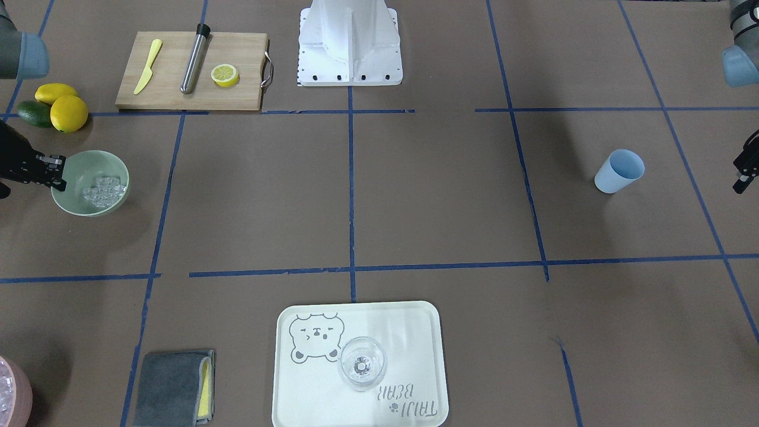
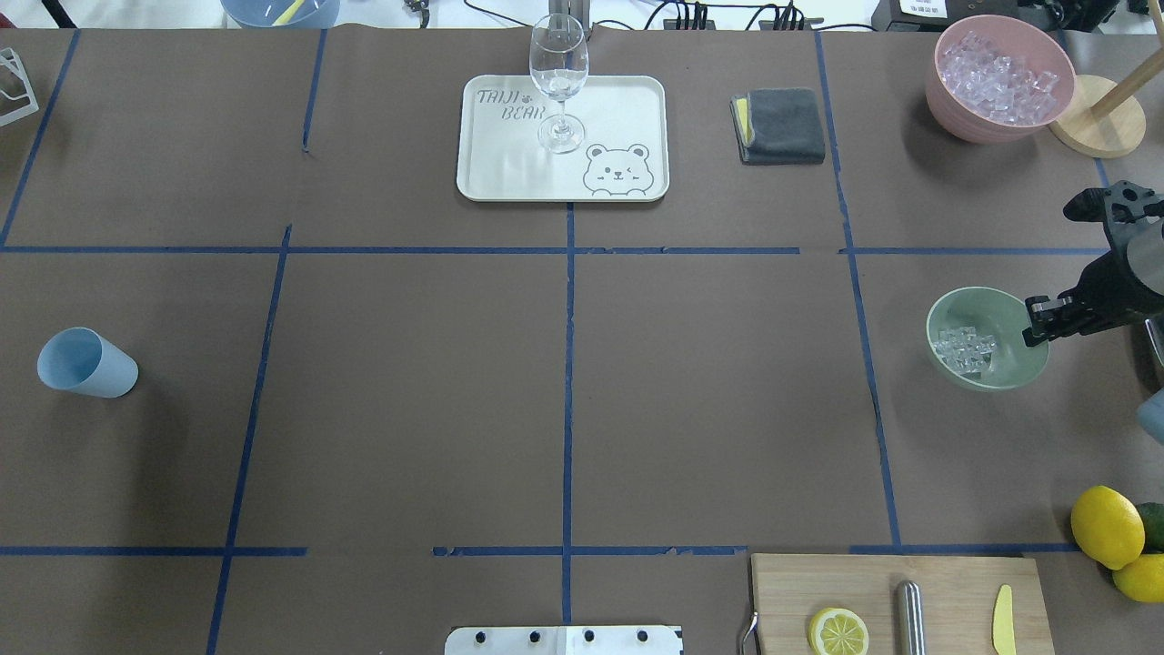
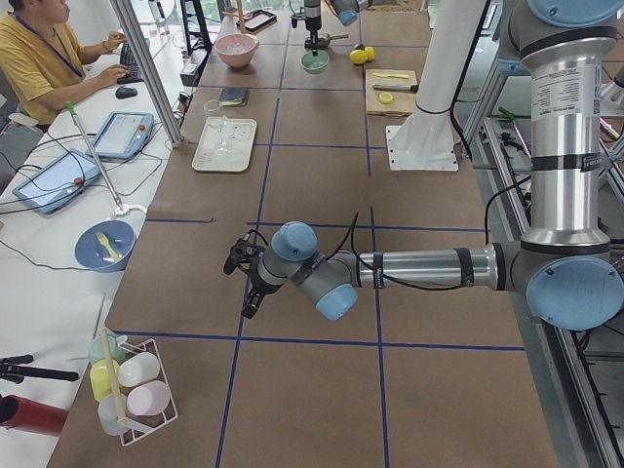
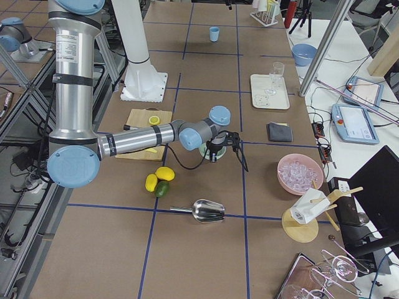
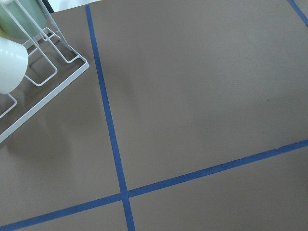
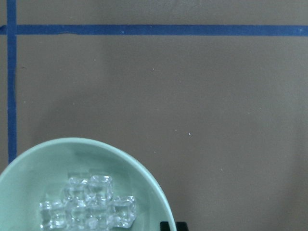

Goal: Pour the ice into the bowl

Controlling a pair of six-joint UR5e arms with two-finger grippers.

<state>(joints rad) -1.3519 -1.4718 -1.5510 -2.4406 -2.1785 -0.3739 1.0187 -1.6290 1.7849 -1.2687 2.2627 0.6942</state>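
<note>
The mint-green bowl (image 1: 89, 169) (image 2: 1005, 350) (image 6: 53, 166) stands on the table's right side. The ice (image 1: 105, 191) (image 2: 966, 350) (image 6: 89, 207), a small heap of clear cubes, lies inside it. My right gripper (image 1: 59, 175) (image 2: 1032, 320) (image 6: 173, 225) is at the bowl's outer rim. In the right wrist view its tips stand close together astride that rim, shut on it. My left gripper (image 1: 744, 172) (image 3: 244, 288) hovers low over bare table beyond the blue cup (image 1: 619, 171) (image 2: 86, 364), cut by the frame edge, and is fully open.
The blue cup stands upright. A pink bowl (image 2: 996, 77) of ice, a grey cloth (image 2: 782, 125) and a tray (image 2: 509, 168) with a wine glass (image 2: 557, 82) line the far edge. Lemons (image 2: 1105, 526) and a cutting board (image 2: 955, 582) are nearer. A metal scoop (image 4: 207, 212) lies apart.
</note>
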